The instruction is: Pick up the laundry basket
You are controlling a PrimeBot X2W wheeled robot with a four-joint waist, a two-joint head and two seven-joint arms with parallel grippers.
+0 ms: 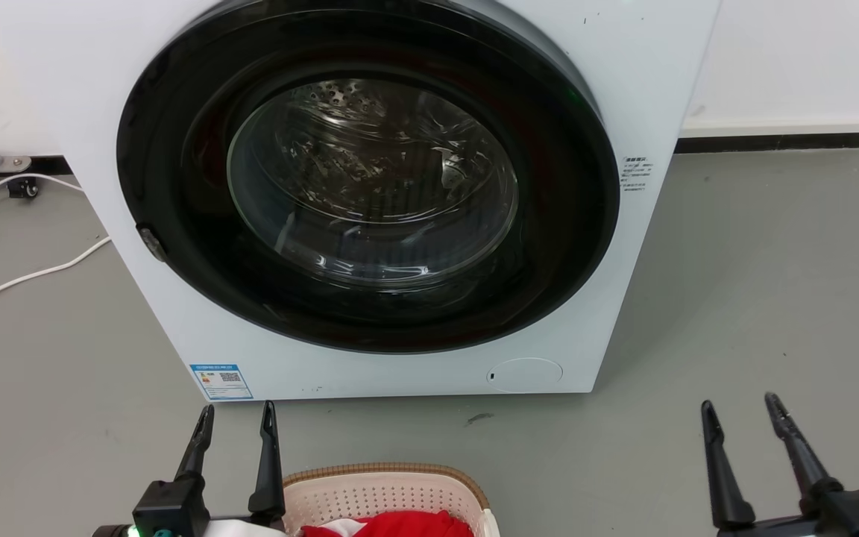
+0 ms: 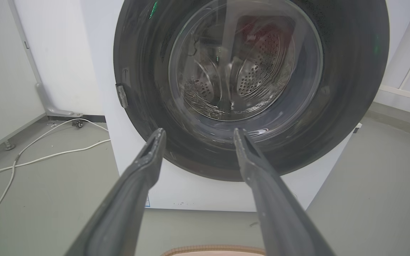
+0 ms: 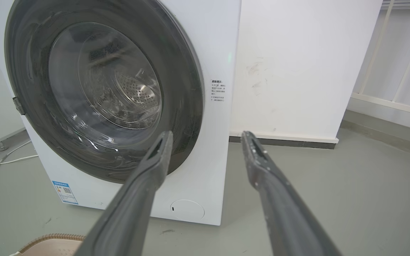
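Laundry basket [image 1: 388, 471] on floor [image 1: 772, 298] at near edge, red cloth [image 1: 400, 524] inside. Left gripper [image 1: 238, 407] spread, empty, just left of basket rim. Right gripper [image 1: 740, 401] spread, empty, well right, over bare floor. Washing machine [image 1: 638, 89] beyond.

Head view: above and in front of the washing machine [image 1: 176, 321], tilted forward and down onto its round door [image 1: 370, 186]; near; the laundry basket [image 1: 388, 492] rim lies at the bottom edge, on the near side of the machine
Left wrist view: low, squarely before the machine's door, facing it head-on; close
Right wrist view: low, off the machine's right front corner, facing its front at a slant; the wall [image 3: 290, 71] right of the machine is taken in
Shared: all three take in the door, the floor [image 1: 735, 298] before the machine and the laundry basket rim
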